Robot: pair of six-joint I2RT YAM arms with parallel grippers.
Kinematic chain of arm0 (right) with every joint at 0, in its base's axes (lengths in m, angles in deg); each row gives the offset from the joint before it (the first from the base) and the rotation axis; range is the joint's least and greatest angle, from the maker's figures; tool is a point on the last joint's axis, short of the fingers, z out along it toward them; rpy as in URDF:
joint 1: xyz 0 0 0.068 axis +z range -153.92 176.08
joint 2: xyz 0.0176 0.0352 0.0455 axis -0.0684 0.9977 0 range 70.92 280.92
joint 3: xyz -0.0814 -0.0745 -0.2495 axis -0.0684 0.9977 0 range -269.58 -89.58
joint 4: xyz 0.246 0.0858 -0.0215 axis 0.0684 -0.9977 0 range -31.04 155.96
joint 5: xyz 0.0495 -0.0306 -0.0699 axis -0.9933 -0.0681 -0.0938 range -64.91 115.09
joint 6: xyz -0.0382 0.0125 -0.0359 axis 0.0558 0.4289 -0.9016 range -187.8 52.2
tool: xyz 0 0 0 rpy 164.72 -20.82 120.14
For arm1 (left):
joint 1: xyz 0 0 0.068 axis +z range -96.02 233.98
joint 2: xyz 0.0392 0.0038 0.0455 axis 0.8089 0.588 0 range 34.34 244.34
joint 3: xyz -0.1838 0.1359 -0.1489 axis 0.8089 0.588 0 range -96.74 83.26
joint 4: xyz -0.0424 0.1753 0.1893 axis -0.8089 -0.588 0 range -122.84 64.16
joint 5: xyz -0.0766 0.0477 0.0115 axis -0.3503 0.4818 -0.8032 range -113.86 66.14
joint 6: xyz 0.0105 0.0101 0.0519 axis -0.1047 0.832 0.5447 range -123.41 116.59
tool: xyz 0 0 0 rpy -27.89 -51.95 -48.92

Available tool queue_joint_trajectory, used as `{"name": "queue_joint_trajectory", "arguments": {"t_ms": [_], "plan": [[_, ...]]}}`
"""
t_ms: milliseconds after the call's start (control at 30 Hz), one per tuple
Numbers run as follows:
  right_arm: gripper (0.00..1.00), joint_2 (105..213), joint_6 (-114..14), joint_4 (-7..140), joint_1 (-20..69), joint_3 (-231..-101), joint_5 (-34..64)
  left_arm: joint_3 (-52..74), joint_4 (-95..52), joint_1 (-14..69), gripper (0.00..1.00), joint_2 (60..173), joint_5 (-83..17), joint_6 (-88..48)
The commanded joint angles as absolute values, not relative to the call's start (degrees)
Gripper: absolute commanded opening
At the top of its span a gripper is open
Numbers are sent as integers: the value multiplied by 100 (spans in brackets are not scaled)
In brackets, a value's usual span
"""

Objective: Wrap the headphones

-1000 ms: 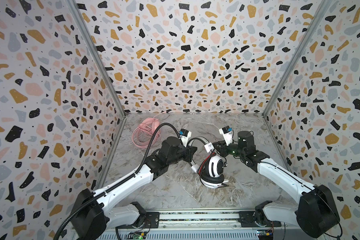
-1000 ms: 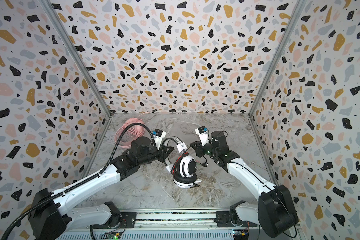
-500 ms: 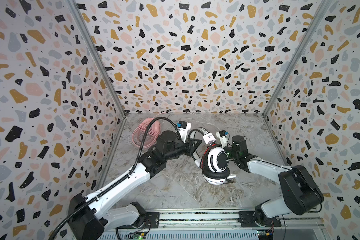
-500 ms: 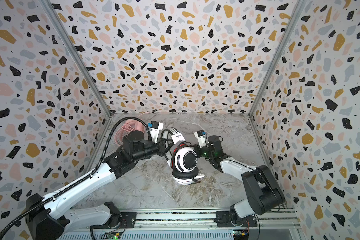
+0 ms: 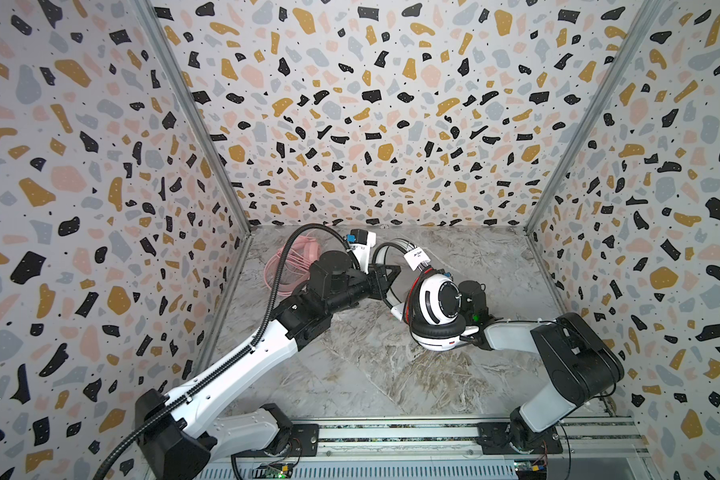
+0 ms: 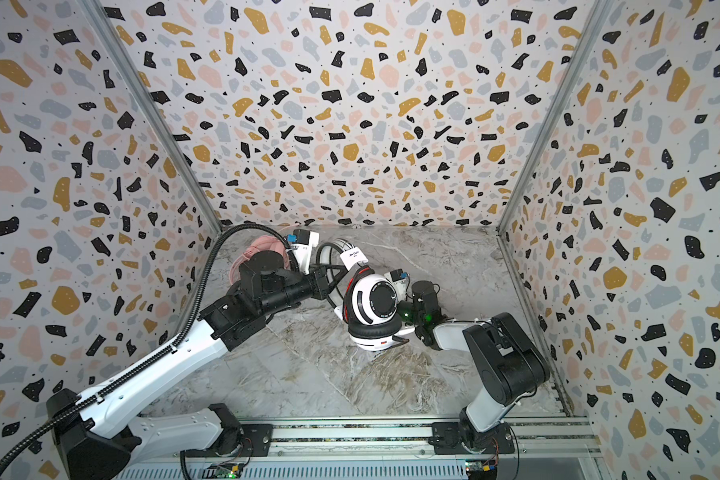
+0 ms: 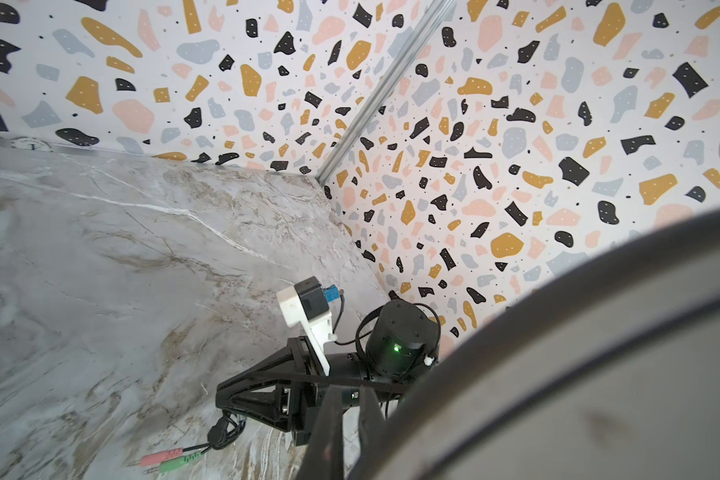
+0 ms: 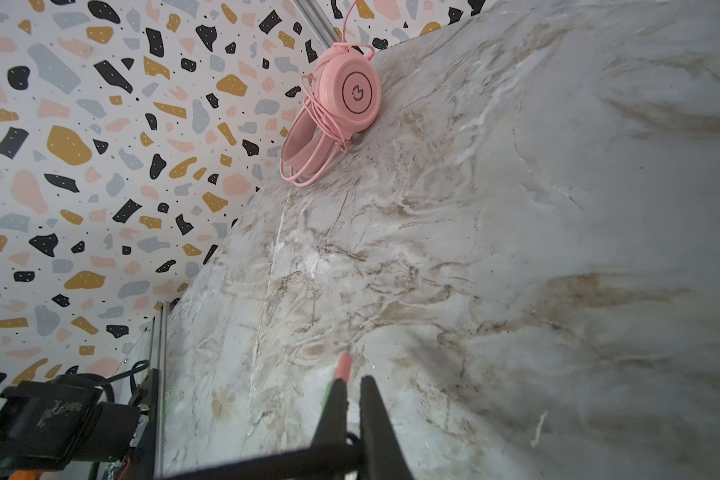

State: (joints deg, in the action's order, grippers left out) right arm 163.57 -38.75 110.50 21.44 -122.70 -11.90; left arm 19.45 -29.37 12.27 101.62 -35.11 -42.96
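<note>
Right wrist view shows the right claw point(image 8: 352, 384) pinched shut on the cord near its plugs point(image 8: 344, 365). The pink headset point(image 8: 341, 99) lies at the table's point(image 5: 350, 374) far left corner. In both top views the closed left claw point(image 5: 391, 274) grips the headband of the white-and-black headset point(image 5: 435, 303), upright mid-table.

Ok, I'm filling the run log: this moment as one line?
left gripper: shut on headband of white-and-black headset | right gripper: shut on its cord near plugs | pink headset: wrapped, back left
</note>
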Motion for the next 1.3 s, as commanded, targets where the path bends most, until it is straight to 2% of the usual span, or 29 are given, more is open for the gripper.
{"name": "queue_joint_trajectory", "arguments": {"t_ms": [0,133,367,467,600,800,1000,1267], "plan": [[4,15898,-3814,10906,2234,-11995,-983,1418,-2440,1257,0,9982,-2889,-4707],[2,15299,-3890,10427,2491,-11761,-716,1482,-2794,1314,0,9930,-1592,-5058],[1,13852,-3968,9356,3506,-11284,347,2062,-2721,1347,0,9665,393,-5807],[1,13236,-3896,8914,4036,-11165,926,2222,-2824,1355,0,9613,1124,-6107],[1,12779,-3721,8410,4478,-11324,1202,2314,-3108,1367,0,9648,1739,-6523],[0,12612,-4017,7246,5183,-12394,1660,2494,-3156,1377,0,9900,2241,-6454],[0,12578,-4479,6138,5363,-13624,1570,2887,-3140,1373,0,10127,2745,-6087],[0,12680,-5067,5652,5360,-14569,1916,3475,-3015,1356,0,10641,2173,-5961]]}}
